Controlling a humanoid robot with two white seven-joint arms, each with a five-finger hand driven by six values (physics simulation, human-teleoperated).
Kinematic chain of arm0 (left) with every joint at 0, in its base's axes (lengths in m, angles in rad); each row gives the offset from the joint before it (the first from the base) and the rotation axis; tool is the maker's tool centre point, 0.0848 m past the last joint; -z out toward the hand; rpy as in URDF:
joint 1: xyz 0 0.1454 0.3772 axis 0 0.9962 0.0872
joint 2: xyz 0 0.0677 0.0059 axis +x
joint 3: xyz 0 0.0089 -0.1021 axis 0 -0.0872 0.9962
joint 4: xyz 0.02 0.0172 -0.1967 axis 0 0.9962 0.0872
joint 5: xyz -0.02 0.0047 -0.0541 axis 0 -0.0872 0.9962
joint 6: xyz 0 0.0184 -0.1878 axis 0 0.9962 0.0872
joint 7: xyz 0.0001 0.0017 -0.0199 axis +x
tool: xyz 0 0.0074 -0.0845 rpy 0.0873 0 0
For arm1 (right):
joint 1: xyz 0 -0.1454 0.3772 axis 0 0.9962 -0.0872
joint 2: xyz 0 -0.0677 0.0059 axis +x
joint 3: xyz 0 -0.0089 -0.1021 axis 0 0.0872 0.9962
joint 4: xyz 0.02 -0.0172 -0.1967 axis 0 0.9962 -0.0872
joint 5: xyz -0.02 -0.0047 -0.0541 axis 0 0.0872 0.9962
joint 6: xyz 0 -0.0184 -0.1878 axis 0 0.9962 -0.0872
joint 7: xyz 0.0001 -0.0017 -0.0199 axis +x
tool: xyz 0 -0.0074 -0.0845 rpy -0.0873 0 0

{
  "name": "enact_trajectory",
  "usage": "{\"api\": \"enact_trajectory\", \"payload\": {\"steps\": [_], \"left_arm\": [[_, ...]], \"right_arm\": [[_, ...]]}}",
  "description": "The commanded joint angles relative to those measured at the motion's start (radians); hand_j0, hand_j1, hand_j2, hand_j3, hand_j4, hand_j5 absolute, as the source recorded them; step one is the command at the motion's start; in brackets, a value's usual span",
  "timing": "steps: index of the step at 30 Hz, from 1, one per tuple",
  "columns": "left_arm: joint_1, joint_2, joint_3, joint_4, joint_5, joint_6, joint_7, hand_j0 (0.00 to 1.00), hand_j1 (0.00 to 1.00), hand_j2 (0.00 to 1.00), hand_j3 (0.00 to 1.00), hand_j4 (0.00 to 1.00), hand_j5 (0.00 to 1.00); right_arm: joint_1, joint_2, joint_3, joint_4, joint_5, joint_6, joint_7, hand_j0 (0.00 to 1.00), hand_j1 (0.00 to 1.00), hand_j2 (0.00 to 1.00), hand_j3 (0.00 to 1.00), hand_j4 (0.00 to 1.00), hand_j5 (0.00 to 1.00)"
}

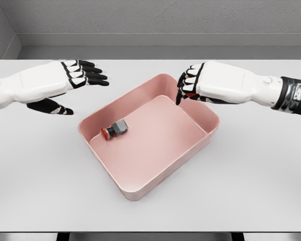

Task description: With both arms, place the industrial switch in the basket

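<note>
The switch (116,130), grey with a red end, lies on its side on the floor of the pink basket (190,150), near the basket's left wall. The basket sits at the middle of the white worktop (261,175), turned at an angle. The left hand (65,83) hovers above the worktop left of the basket, fingers spread and holding nothing. The right hand (205,83) hangs over the basket's far right rim, fingers loosely bent downward, holding a second switch.
</note>
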State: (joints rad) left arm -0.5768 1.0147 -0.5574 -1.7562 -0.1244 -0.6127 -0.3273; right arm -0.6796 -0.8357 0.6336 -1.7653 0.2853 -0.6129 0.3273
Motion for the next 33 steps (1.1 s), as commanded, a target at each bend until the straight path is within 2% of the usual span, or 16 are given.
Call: {"api": "enact_trajectory", "payload": {"steps": [1,4,7,16,18,22,26,33], "left_arm": [[0.000,0.025,0.005,0.020,0.023,0.002,0.001,1.00,1.00,1.00,1.00,1.00,1.00],[0.018,0.036,0.005,0.023,0.023,0.002,0.001,1.00,1.00,1.00,1.00,1.00,1.00],[0.023,0.047,0.005,0.027,0.031,0.002,0.001,1.00,1.00,1.00,1.00,1.00,1.00],[0.023,0.053,0.005,0.050,0.039,0.002,0.001,1.00,1.00,1.00,1.00,1.00,1.00],[0.023,0.051,0.004,0.050,0.039,0.002,0.001,1.00,1.00,1.00,1.00,1.00,1.00],[0.021,0.053,0.005,0.049,0.042,0.002,0.001,1.00,1.00,1.00,1.00,1.00,1.00],[0.021,0.054,0.005,0.047,0.043,0.002,0.001,1.00,1.00,1.00,1.00,1.00,1.00],[0.020,0.054,0.016,0.047,0.054,0.002,0.001,1.00,1.00,1.00,1.00,1.00,1.00]], "right_arm": [[-0.003,0.024,0.006,0.000,-0.006,0.002,0.001,0.56,0.56,0.56,0.56,0.56,0.56],[-0.008,0.058,0.020,0.000,-0.002,0.002,0.003,0.59,0.59,0.59,0.59,0.59,0.59],[-0.015,0.078,0.021,0.000,0.002,0.002,0.004,0.69,0.69,0.69,0.69,0.69,0.69],[-0.057,0.155,0.066,0.003,0.028,0.002,0.004,0.74,0.74,0.74,0.74,0.74,0.74],[-0.060,0.159,0.074,0.003,0.029,0.002,0.004,0.78,0.78,0.78,0.78,0.78,0.78],[-0.074,0.171,0.083,0.003,0.035,0.002,0.006,1.00,1.00,1.00,1.00,1.00,1.00],[-0.071,0.138,0.081,0.006,0.028,0.002,0.004,1.00,1.00,1.00,1.00,1.00,1.00],[-0.071,0.124,0.075,0.000,0.028,0.002,0.003,1.00,1.00,1.00,1.00,1.00,1.00]]}}
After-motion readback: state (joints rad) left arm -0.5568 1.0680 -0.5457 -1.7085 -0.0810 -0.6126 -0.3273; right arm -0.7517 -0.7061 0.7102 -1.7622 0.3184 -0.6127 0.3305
